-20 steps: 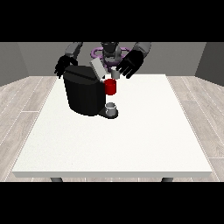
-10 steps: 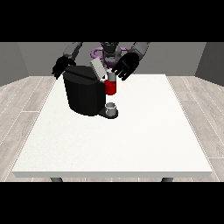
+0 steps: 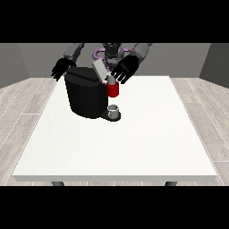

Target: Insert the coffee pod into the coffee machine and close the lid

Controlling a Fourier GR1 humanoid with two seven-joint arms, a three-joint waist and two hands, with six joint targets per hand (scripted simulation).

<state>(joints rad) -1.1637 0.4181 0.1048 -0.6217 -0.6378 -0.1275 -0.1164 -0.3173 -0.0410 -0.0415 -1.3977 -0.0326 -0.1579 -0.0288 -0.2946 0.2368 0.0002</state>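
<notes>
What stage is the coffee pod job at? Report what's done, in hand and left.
Done: the small grey pod has been brought over the red brew head of the black coffee machine. In hand: the hand at the view's right holds the pod beside the raised grey lid. The hand at the view's left hangs behind the machine. Left: the pod is not yet seated and the lid is not yet closed.

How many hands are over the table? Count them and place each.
2. One hand at the view's right hovers to the right of the coffee machine's raised lid; the other hand is behind the machine's left top corner.
</notes>
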